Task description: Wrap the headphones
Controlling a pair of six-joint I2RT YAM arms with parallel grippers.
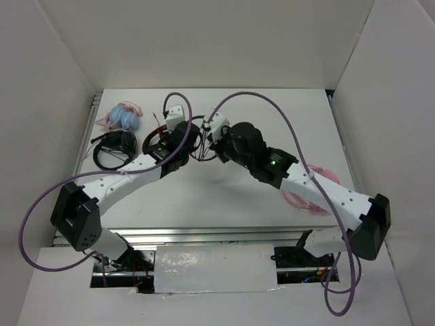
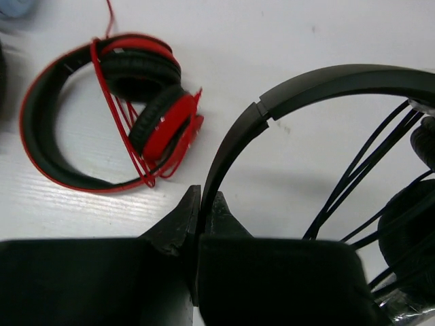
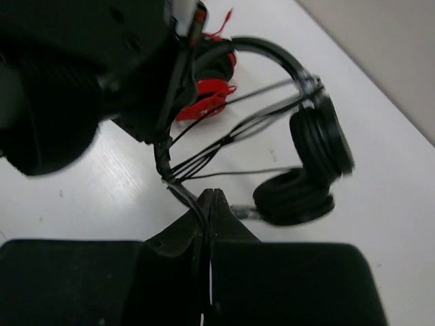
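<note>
Over the table [image 1: 238, 197], left hand [image 2: 198, 204] grips the headphones [image 2: 306, 85], right hand [image 3: 211, 204] their cable [image 3: 204, 155].

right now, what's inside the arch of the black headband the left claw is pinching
The headphones arch over bare white table and strands of their black cable running to an earcup. The left claw hides the arch's lower end.
</note>
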